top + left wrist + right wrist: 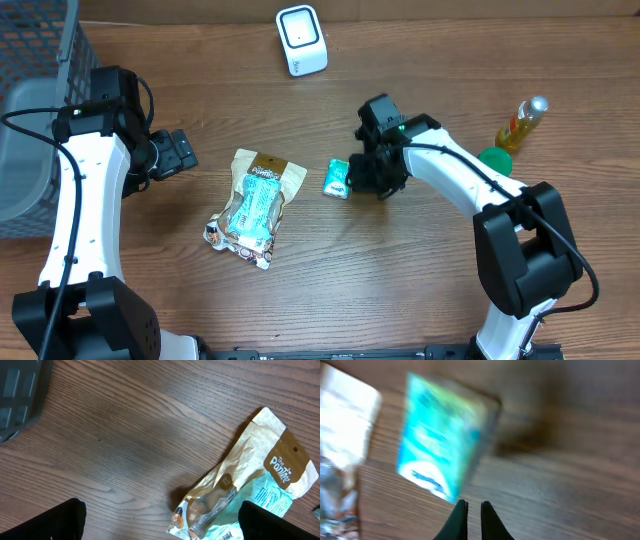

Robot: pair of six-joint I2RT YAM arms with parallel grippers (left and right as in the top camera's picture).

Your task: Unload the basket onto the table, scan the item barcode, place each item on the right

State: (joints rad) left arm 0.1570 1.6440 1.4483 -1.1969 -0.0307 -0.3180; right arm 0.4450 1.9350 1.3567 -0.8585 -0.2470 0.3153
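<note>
The right jaws are pinched almost together, with only a slit between the dark fingertips [461, 519] and nothing in it. Just ahead of them a small teal box [445, 442] sits on the desk [570, 485]. The right wrist view is blurred, so its print is unreadable and contact cannot be judged. From overhead the box [337, 178] lies just beside the jaws, on the side toward a snack pouch [255, 208].

The left jaws stand wide apart and empty. Their fingers [60, 520] fill the bottom corners of the left wrist view, which shows the pouch's [250, 485] brown header clearly.

The right arm [460, 185] reaches diagonally inward from the near edge. The left arm [85, 190] bends toward the pouch.

A white scanner [301, 40] stands at the far edge, well apart from the box. A grey basket [40, 120] sits far left. A bottle [522, 122] and a green lid [494, 158] lie beyond the right arm.
</note>
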